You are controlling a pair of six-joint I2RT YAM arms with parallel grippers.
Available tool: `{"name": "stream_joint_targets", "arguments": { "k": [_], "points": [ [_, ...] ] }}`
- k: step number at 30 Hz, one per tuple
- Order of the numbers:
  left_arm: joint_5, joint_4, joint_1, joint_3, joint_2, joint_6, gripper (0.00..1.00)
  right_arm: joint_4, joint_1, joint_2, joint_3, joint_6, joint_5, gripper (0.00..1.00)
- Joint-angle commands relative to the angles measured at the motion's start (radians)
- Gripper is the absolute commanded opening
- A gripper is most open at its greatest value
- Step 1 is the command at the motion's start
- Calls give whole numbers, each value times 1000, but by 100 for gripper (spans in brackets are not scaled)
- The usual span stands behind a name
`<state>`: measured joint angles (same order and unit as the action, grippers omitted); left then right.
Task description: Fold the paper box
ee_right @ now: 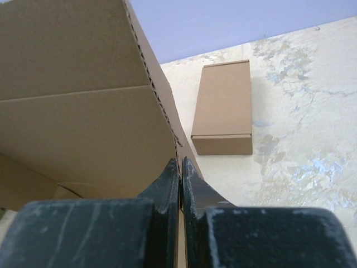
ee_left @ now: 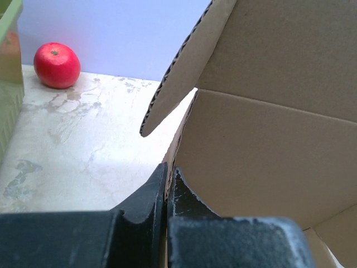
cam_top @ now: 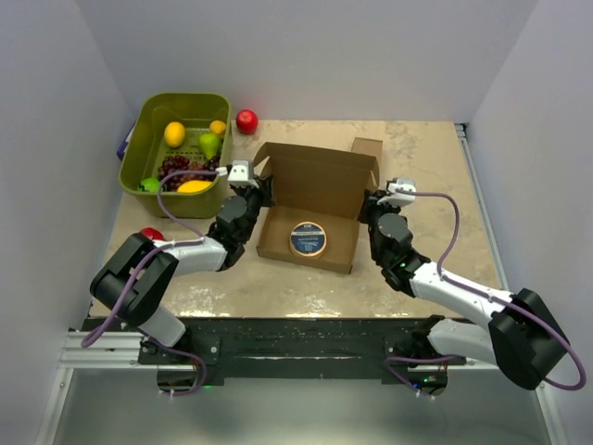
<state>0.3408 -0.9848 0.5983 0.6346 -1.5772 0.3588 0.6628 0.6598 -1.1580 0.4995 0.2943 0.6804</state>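
On the marbled table (cam_top: 426, 167), at centre: the paper box (cam_top: 320, 181), tray open, lid upright at its 12 o'clock side. At 10 o'clock, a green basket (cam_top: 148, 116) of fruit. Clamped on the box's 9 o'clock wall, left gripper (cam_top: 262, 193), jaws pinching cardboard; likewise right gripper (cam_top: 372, 202) at 3 o'clock. At 1 o'clock, a small cardboard box (cam_top: 367, 146); inside the tray, a round tin (cam_top: 308, 238); at 11 o'clock, a red apple (cam_top: 246, 120).

The paper box (cam_top: 315, 199) lies right of the basket (cam_top: 131, 148), before the small box (cam_top: 367, 146).
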Motion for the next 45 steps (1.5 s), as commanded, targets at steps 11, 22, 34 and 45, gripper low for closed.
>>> {"name": "stream_joint_targets", "arguments": {
  "k": [11,22,34,45],
  "points": [
    [79,129,97,-156,-35,65,0,-173,84,67,-96,236,71,9],
    [70,146,130,-197,-9,89,0,-304,89,165,-148,347,68,26],
    [3,193,152,-314,273,60,47,-379,92,258,-185,364,88,38],
    [-274,400,152,-414,693,19,70,-388,92,273,-217,376,100,40]
  ]
}}
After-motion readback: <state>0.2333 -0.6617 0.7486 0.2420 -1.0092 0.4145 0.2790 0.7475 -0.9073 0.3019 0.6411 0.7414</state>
